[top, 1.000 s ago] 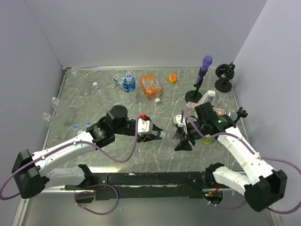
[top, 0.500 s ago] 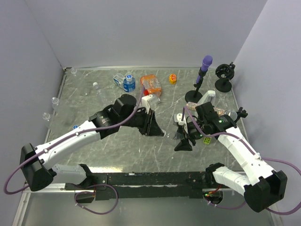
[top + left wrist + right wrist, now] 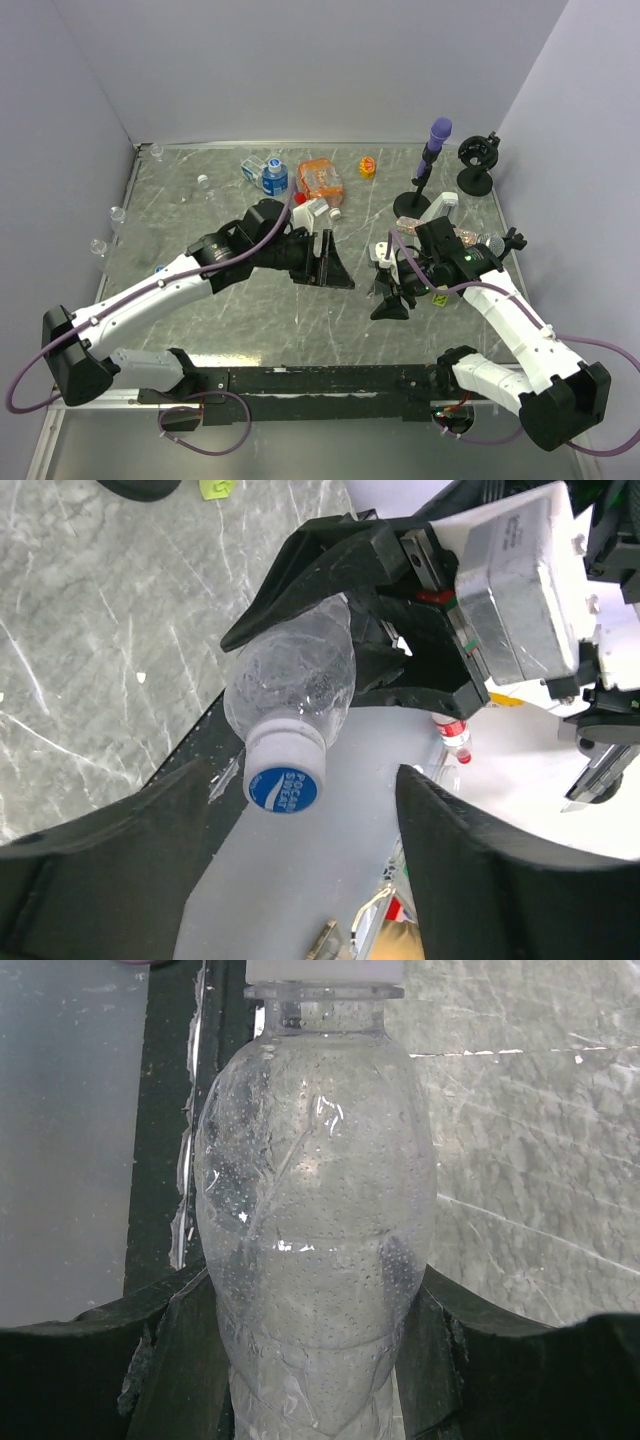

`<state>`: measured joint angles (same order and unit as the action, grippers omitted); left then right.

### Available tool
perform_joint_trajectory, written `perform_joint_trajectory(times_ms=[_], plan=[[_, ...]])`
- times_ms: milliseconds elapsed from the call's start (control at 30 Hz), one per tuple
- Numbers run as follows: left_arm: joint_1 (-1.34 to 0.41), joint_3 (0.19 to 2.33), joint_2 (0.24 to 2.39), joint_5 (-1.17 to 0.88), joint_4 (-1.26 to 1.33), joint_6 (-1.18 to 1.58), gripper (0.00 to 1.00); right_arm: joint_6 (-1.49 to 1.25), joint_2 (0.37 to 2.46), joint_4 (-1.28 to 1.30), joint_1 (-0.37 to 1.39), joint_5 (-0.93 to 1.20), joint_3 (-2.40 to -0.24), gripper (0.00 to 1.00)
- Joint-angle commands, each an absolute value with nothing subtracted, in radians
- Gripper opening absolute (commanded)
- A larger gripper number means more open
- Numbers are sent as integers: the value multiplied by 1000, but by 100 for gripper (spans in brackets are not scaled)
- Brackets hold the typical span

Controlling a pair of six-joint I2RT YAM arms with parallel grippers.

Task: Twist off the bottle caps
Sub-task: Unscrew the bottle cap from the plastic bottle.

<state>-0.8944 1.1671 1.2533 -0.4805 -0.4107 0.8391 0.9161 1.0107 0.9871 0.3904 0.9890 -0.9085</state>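
The marbled grey table [image 3: 200,300] has spare bottles lying around the 12 o'clock end, e.g. a blue-capped one [image 3: 273,178], but the action is dead centre. Both arms meet there, nose to nose.

The right gripper [image 3: 392,290] is clenched around the belly of a clear bottle [image 3: 315,1260], fingers pressed on either side, holding it off the table. From overhead the bottle's long axis runs roughly along the 3-to-9 line, neck aimed at 9 o'clock, straight at the other arm.

The left gripper [image 3: 340,268] is spread wide and grasping nothing. In its wrist view the two fingers flank the cap without touching it.

Now the small bit that matters: the white cap with the blue top [image 3: 285,775] faces the left claw almost head-on, sitting just beyond the fingertips at about 3 o'clock from it overhead. So the left arm is clearly the nearer one for the twist. It looks like it needs to nudge forward along the bottle's axis and close on the cap.
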Motion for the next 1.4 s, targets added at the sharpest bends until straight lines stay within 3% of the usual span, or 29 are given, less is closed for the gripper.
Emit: perform_joint_trajectory(times_ms=[0,133,333,467,600,733,933,1200,1367], plan=[[-888,1200,1172,-477,-405,767,81,946,996,963,394,1011,-911,16],[-888,1074,1024,-410,-324,510,97,948,993,959,394,1012,-908,16],[-888,648,735,-495,148,90,97,948,992,962,393,1014,-913,16],[-888,589,742,-516,255,-184,97,946,988,960,390,1012,-910,16],[-888,684,877,-575,206,-290,99,946,988,960,390,1015,-907,16],[-887,765,983,-647,196,-314,88,946,992,962,390,1015,-910,16],[-882,839,1081,-744,192,-302,62,945,988,959,390,1014,-905,16],[-879,861,1106,-781,158,-308,52,946,988,959,387,1015,-907,16],[-877,890,1115,-790,117,-255,15,946,986,960,388,1014,-907,16]])
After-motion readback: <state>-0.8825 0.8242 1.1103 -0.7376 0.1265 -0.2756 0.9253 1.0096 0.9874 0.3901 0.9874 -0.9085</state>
